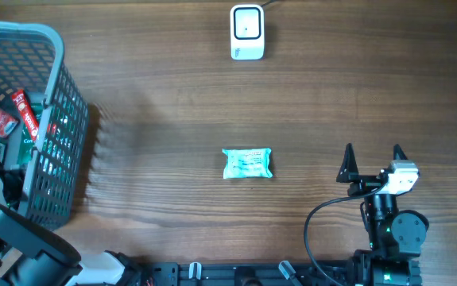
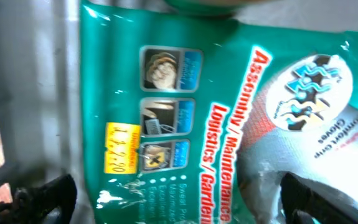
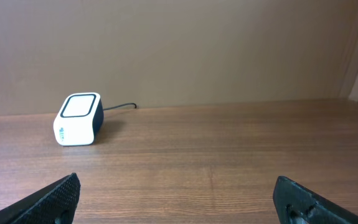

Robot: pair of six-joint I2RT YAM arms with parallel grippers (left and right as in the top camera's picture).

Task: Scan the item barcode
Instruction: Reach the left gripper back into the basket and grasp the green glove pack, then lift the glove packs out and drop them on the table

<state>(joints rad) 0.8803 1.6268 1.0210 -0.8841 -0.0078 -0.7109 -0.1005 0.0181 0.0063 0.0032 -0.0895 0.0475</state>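
At the far left, a grey plastic basket [image 1: 29, 33] holds several packets. The left arm reaches down into it, and the overhead camera sees only part of its gripper.

In the left wrist view, the left gripper [image 2: 185, 202] has its fingers spread wide, one at each lower corner of the frame, and they hold nothing. Directly in front of it, filling the view, lies a green glove packet [image 2: 185, 106] with red lettering and a yellow price sticker [image 2: 122, 147]. No barcode shows on this face.

In the middle of the table a small teal packet [image 1: 248, 164] lies flat. It is well to the left of the right gripper [image 1: 373, 155] and apart from it.

The white scanner [image 1: 247, 32] stands ahead of the right gripper and to its left, well away across bare wood.

The right gripper hovers well above the table with its fingers fully apart and empty.

The step in hand looks like fetching an item from the basket. Next, the left fingers would need to close on the glove packet, lift it clear of the basket wall, and carry it forward and right to the scanner. There it would likely need turning until its barcode faces the window.
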